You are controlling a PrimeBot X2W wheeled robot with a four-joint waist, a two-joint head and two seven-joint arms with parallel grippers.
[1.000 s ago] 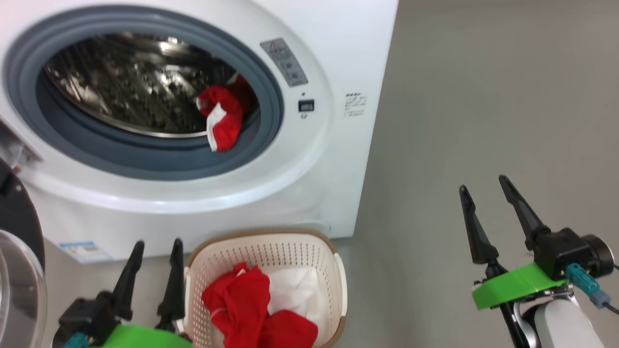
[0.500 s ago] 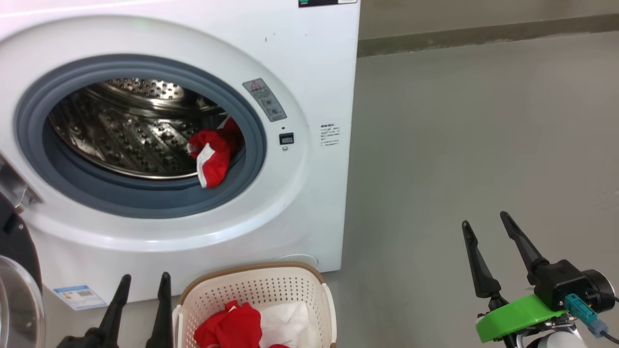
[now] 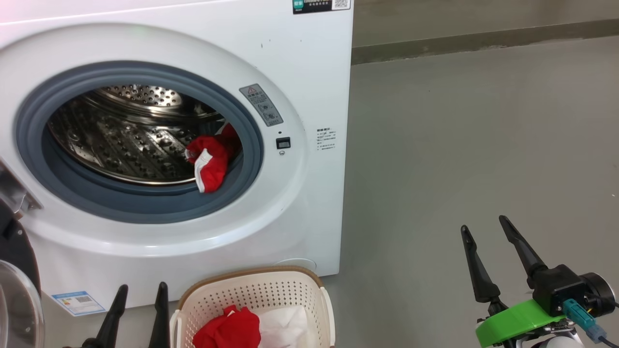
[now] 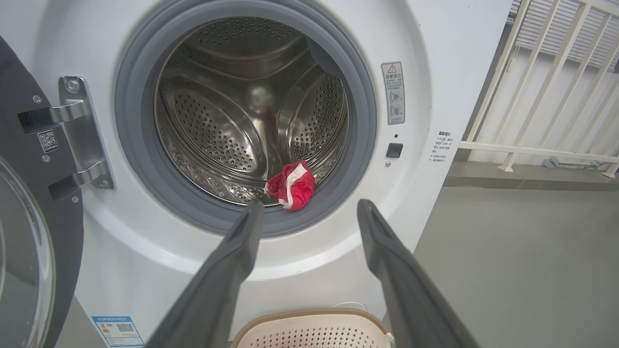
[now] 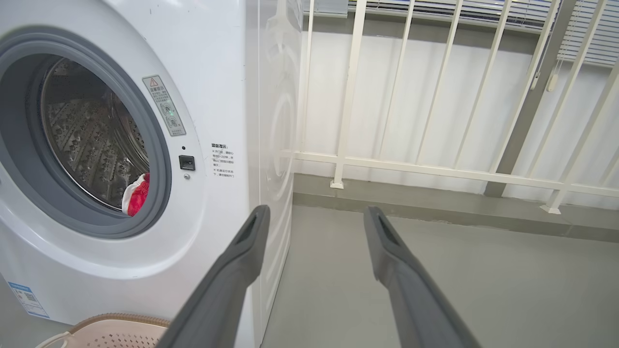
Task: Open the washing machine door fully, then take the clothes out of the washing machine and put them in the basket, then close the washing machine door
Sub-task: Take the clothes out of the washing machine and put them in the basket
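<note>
Your left gripper [image 4: 310,205] is spread wide with nothing in it, fingers aimed straight at the mouth of the washing machine [image 3: 314,72]. Your right gripper [image 3: 483,223] is just as wide and just as empty, hanging over bare floor [image 3: 459,145] well to the right of the cabinet.

So the left arm is clearly the nearer one. In the left wrist view, the last red garment [image 4: 290,186] lies dead ahead, a touch above the fingertips and slightly toward the left finger. It is deeper in than the tips, with open air between.

The garment sits at the lower right of the drum [image 4: 232,121], slumped over the steel lip onto the grey gasket [image 3: 145,208]. Its long axis runs downward, with the white trim along it.

The washing machine door [image 4: 24,251] stands swung out to the left, clear of your line. The basket [image 3: 251,275] waits right below the opening, just beside the left fingers, with red and white clothes [image 3: 227,331] already in it.

I'd judge this a straight reach forward and slightly up.
</note>
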